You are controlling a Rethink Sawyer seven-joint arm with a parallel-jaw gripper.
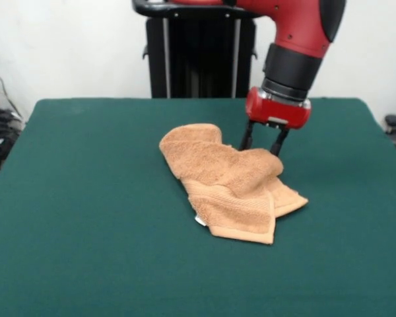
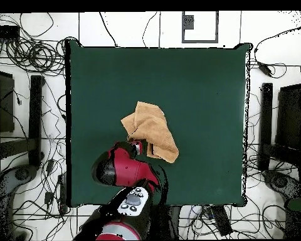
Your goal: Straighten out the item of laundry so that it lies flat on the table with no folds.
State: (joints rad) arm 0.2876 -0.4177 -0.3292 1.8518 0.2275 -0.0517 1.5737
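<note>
The towel (image 1: 228,181) lies bunched up in the middle of the green table (image 1: 86,231). The gripper (image 1: 261,146) at its upper right edge has its fingers spread apart, holding nothing.

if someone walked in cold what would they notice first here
The crumpled orange-tan towel stands out first, bunched in folds near the middle of the dark green table. Right behind it the red and black arm comes down, its gripper open, with the two dark fingers at the towel's far edge. Around the table, the overhead view shows tangled cables on the floor.
</note>
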